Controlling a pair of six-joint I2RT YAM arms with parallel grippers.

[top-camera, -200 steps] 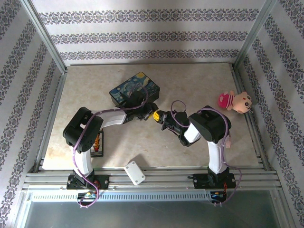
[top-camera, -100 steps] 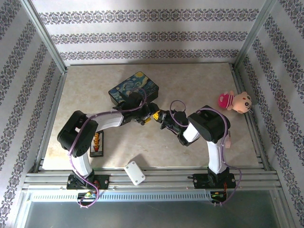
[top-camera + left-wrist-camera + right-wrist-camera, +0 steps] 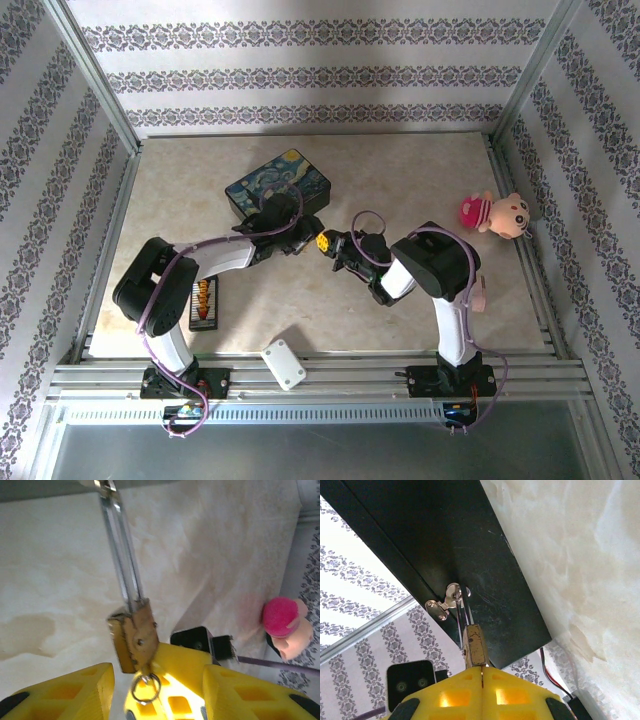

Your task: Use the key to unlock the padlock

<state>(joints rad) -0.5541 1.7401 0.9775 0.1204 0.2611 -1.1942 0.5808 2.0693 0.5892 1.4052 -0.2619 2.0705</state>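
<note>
The left fingers [image 3: 60, 692] are standing apart, flanking the brass padlock [image 3: 136, 641], which is hanging by its shackle [image 3: 122, 555] from the latch [image 3: 449, 599] of the starry-night box [image 3: 278, 183]. A small ring [image 3: 146, 688] is dangling beneath it, probably the key's. The right fingers [image 3: 455, 697] are clamping the key at the padlock's bottom end. The shackle is looking seated, so the unlocking is not yet done.

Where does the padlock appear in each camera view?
Top external: too small to make out, just in front of the painted box.
Left wrist: padlock lower centre, shackle running up.
Right wrist: bottom centre, just beyond the right gripper's fingertips.
Shared landmark: that gripper's yellow fingers, behind the padlock in the left wrist view.
</note>
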